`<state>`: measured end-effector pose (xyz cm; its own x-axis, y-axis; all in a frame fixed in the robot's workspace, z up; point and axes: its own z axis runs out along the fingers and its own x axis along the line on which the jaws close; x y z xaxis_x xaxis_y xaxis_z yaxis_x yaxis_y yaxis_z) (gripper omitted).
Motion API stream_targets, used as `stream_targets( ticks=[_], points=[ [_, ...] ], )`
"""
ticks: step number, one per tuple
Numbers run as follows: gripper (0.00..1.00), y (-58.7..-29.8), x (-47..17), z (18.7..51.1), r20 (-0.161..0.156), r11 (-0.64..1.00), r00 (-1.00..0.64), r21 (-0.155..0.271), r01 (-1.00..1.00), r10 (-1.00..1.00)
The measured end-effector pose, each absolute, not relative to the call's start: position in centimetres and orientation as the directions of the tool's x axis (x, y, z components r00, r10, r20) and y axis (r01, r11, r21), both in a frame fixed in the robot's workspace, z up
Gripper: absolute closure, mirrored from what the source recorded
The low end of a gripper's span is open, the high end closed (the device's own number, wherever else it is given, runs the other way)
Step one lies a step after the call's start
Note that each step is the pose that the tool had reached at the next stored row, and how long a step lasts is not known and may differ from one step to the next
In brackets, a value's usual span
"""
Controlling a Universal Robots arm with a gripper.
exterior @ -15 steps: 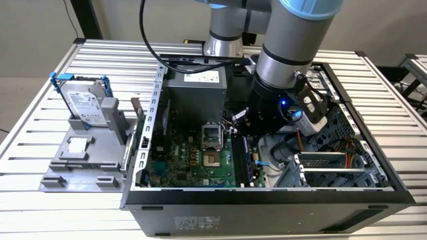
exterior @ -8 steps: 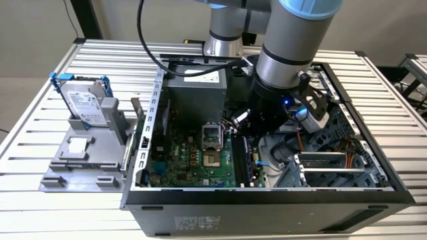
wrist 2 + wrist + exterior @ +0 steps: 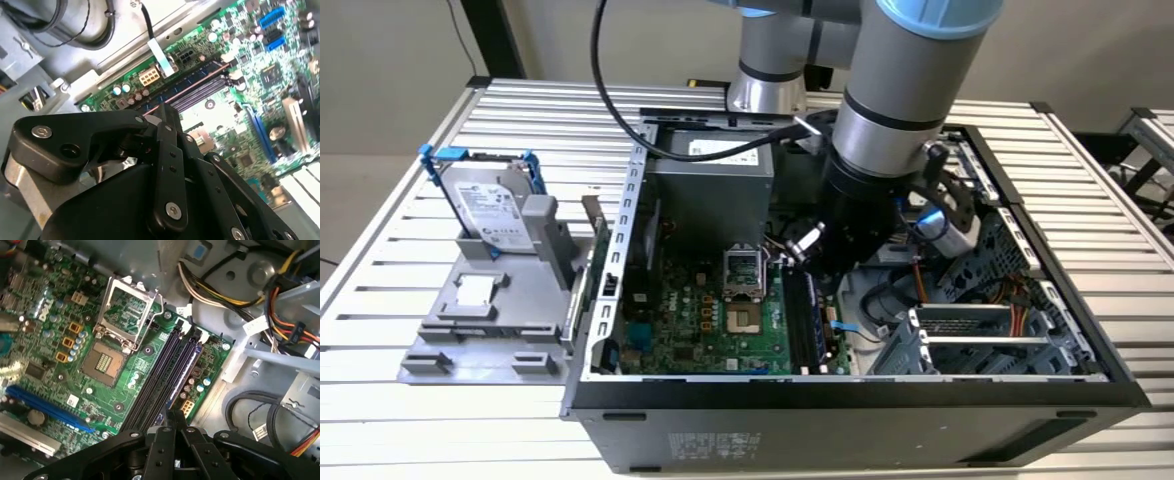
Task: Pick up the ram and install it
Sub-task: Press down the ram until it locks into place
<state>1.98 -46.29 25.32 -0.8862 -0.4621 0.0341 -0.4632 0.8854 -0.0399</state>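
The ram (image 3: 186,367) is a thin dark-blue stick standing on edge in the outermost of the long black motherboard slots, also seen as a blue strip (image 3: 197,80) and beside the drive cage (image 3: 825,318). My gripper (image 3: 170,415) is shut, its two thin black fingers pressed together. Their tips (image 3: 162,109) sit right over one end of the ram's line, very close to it. Whether they touch the stick is hidden by the gripper body. The arm (image 3: 881,150) reaches down into the open computer case.
The CPU socket (image 3: 122,315) with its raised metal frame lies beside the slots. Bundled cables (image 3: 295,325) and the drive cage (image 3: 961,335) crowd the other side. A silver hard drive in a blue frame (image 3: 487,200) stands on a grey fixture at the exterior view's left.
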Motion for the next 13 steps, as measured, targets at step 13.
stream_targets(
  ticks=[13],
  points=[
    [1.00, -46.28, 1.98, 25.31, 0.022, 0.780, -0.780, -0.023, -0.625, -0.625]
  ],
)
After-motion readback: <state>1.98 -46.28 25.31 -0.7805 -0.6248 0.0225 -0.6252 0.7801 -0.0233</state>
